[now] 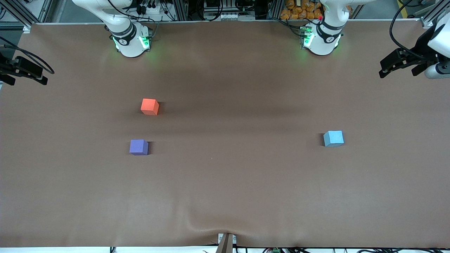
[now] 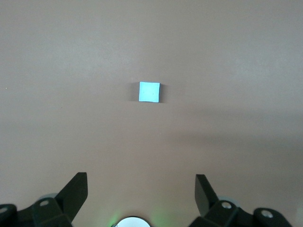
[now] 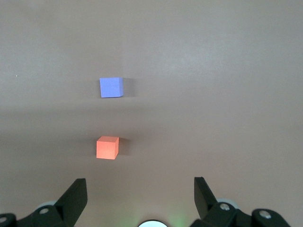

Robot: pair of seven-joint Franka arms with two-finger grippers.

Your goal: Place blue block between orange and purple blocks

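Across the brown table, only the front view shows all three cubes. Left gripper, spread and holding nothing, hangs high with the matte sky-blue block ahead of its fingertips. Right gripper, likewise spread, faces orange block and purple block, both well apart from blue.

Blue block, sky-blue cube, is seated flat toward the left arm's end. Orange block and purple block are set apart toward the right arm's end, purple nearer the front camera.
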